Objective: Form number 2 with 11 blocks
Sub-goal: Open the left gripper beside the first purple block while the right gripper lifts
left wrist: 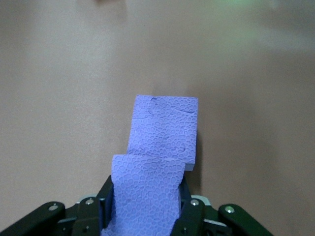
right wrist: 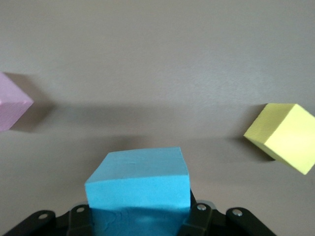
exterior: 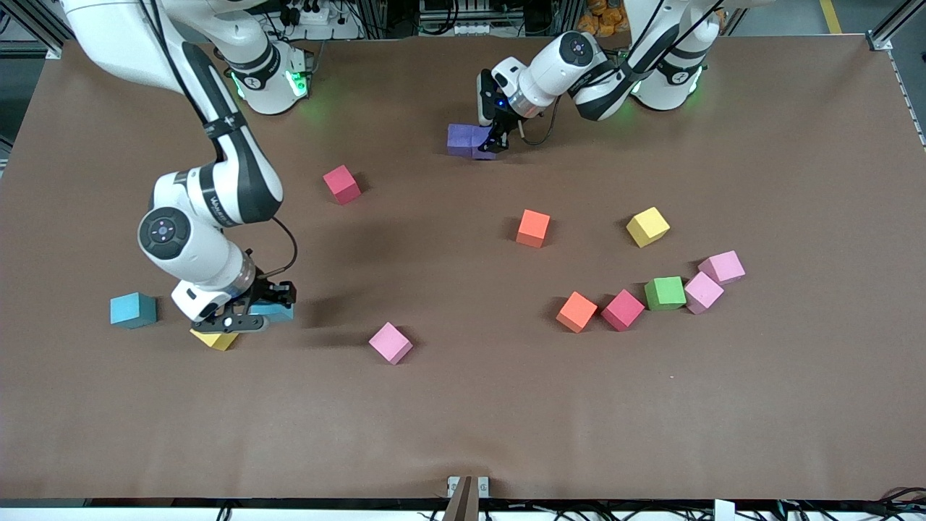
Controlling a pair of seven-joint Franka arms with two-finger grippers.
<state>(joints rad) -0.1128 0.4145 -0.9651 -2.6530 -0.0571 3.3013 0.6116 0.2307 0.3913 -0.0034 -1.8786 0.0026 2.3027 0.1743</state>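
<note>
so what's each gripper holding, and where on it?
Left gripper: purple block, clamped by two side faces. Right gripper: light blue block, same way.

1. The left gripper [exterior: 495,141] clamps a first block [left wrist: 145,191], which touches a second block [exterior: 460,139] on the table [exterior: 463,420].
2. The right gripper [exterior: 271,307] holds a third block [right wrist: 140,182] over the table near a fourth block [exterior: 215,339].
3. A row of five blocks [exterior: 665,293] lies toward the left arm's end.

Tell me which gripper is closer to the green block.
Left. The left gripper holds a purple block toward the bases, up-table from the green block; the right gripper grips a light blue block at the right arm's end.
</note>
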